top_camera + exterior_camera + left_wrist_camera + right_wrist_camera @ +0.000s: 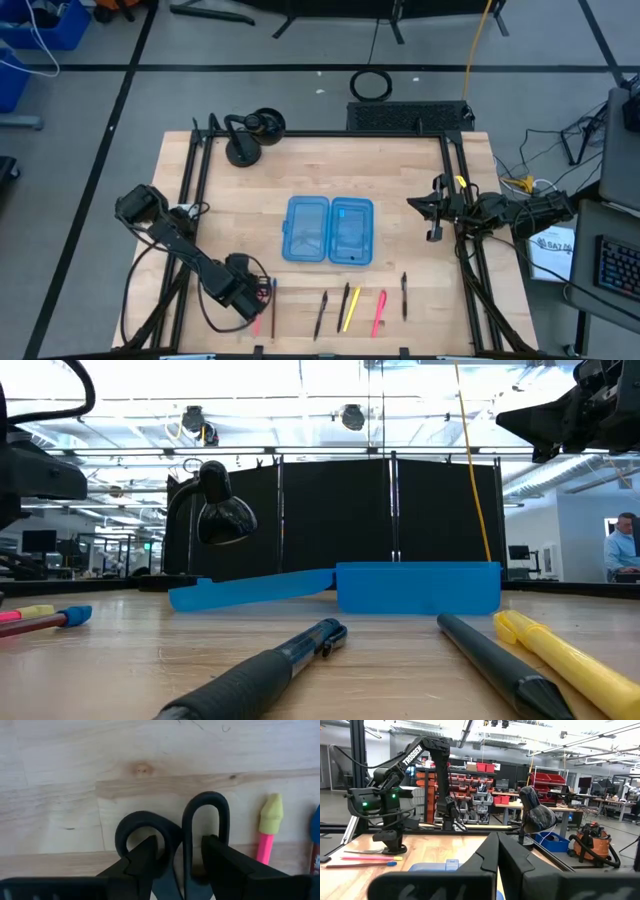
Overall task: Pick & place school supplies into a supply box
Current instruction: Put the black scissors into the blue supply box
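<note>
The black-handled scissors (200,805) lie flat on the wood near the table's near-left corner, and only their two handle loops show. My left gripper (180,862) (243,290) points down over them, part open at the handles. A pink pencil (267,835) with a yellow end lies just beside them. Several pens (350,310), black, yellow and pink, lie in a row along the near edge. The blue supply box (328,230) lies open at the table's middle. My right gripper (497,855) (432,212) hangs shut above the right side, touching nothing. My left gripper comes from above, pointing down, with its fingers across the scissors' handle end. One fingertip (145,852) sits at the left loop (127,827) and the other against the outer side of the right loop (224,822). The scissors lie on the table; the gripper hides the blades.
A black desk lamp (250,135) stands at the far-left corner. Black frame rails (195,190) run along the table's left and right sides. Two thin reddish pencils (272,305) lie right beside my left gripper. Bare wood shows between the box and the pen row.
</note>
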Tool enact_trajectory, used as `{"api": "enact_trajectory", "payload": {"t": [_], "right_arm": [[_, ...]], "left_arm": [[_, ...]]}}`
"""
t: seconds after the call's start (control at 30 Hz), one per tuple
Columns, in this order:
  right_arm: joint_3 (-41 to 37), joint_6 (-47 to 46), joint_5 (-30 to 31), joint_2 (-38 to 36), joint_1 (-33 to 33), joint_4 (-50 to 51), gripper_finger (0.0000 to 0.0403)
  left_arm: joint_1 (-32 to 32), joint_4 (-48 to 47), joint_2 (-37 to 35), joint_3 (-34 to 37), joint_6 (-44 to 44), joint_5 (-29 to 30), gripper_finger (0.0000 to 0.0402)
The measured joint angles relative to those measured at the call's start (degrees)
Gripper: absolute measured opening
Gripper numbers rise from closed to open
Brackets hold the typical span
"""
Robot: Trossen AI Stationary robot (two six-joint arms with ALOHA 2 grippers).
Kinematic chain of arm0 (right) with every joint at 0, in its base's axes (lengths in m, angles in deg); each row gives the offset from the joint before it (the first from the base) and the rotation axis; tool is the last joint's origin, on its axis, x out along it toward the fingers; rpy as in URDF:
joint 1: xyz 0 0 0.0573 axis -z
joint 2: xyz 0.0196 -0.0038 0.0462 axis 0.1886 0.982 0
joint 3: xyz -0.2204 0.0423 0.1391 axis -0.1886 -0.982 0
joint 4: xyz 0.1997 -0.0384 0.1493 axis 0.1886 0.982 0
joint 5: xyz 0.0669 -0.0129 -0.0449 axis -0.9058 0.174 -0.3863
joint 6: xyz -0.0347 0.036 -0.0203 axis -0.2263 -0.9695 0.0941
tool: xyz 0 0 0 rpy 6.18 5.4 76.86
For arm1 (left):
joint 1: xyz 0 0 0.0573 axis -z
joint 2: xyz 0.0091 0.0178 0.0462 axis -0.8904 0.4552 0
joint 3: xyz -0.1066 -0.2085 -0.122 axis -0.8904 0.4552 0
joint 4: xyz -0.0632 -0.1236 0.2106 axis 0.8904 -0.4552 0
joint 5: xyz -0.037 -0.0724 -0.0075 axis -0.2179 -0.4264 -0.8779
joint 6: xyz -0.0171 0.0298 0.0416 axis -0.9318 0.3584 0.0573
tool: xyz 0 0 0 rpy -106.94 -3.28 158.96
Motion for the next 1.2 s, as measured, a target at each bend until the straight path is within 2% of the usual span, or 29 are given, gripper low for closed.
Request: {"api": "enact_trajectory", "payload": {"t": [0.2, 0.43, 0.63, 0.77, 0.93, 1.0, 1.1, 1.2], "right_arm": [[0.00, -0.76, -0.01, 0.02, 0.00, 0.09, 0.0000], [0.00, -1.40, -0.01, 0.02, 0.00, -0.33, 0.0000], [-0.02, -1.35, -0.01, 0.02, 0.00, -0.50, 0.0000], [0.00, -1.29, -0.01, 0.02, 0.00, -0.52, 0.0000], [0.00, -1.28, 0.02, 0.02, 0.00, -0.52, 0.0000], [-0.02, -1.27, 0.01, 0.02, 0.00, -0.52, 0.0000], [0.00, -1.27, 0.01, 0.02, 0.00, -0.52, 0.0000], [-0.02, -1.27, 0.01, 0.02, 0.00, -0.51, 0.0000]], "left_arm": [[-0.81, 3.41, -0.39, 2.17, 3.64, -0.81, 0.0148], [-1.61, 2.52, -0.41, 2.23, 5.84, -1.46, 0.0054], [-1.11, 1.14, -0.78, 2.09, 6.85, 0.68, 0.0050], [-0.27, -4.90, -0.88, 0.17, 6.33, 2.97, 0.0050], [0.34, -15.37, -1.58, -2.70, 5.28, 11.67, 0.0041], [0.65, -17.43, -2.00, -4.83, 4.46, 12.41, 0.0028], [0.82, -24.03, -1.58, -7.48, 4.43, 13.48, 0.0027], [0.28, -26.56, -2.19, -11.28, 4.47, 14.98, 0.0027]]}}
